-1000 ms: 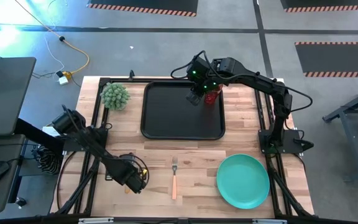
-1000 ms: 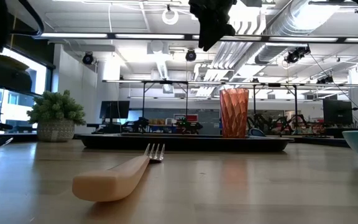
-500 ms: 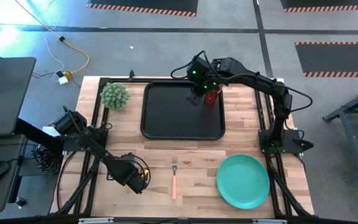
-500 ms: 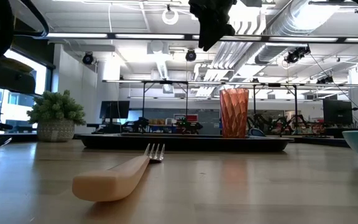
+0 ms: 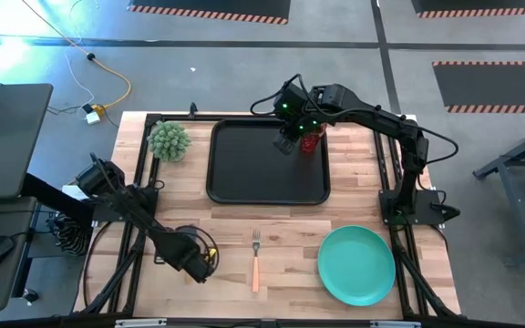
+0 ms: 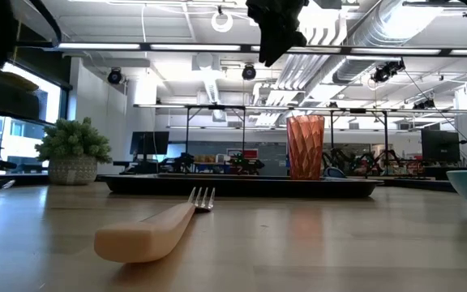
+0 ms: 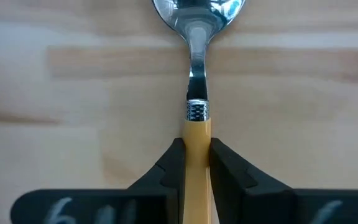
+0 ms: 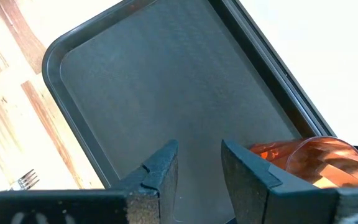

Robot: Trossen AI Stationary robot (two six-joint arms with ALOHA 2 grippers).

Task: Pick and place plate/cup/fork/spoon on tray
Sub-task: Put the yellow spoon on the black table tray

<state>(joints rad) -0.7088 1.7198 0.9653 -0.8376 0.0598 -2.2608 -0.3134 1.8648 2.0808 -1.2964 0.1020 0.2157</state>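
Note:
The spoon (image 7: 197, 74) lies flat on the wooden table near its front left, silver bowl (image 7: 197, 9) away from my left gripper (image 5: 195, 259) (image 7: 197, 155), which is shut on it. The fork (image 5: 255, 259) (image 6: 148, 231) lies on the table to the spoon's right. The teal plate (image 5: 356, 264) rests flat at the near right. The red cup (image 5: 311, 141) (image 8: 316, 163) stands upright in the far right corner of the black tray (image 5: 267, 187) (image 8: 166, 81). My right gripper (image 5: 287, 142) (image 8: 199, 165) hovers open above the tray, just left of the cup. My left gripper pinches the spoon's yellow handle (image 7: 197, 134) between its two fingers, just behind the patterned metal collar. The fingers come from above, pointing down, one on each long side of the handle. The spoon lies flat on the table.
A spiky green ball plant in a pot (image 5: 169, 141) (image 6: 73, 150) stands at the table's far left, beside the tray. Bare wood lies between the tray's near rim and the fork.
My left gripper has shut on the spoon's handle while staying over the same spot at the near left. The spoon still lies on the table.

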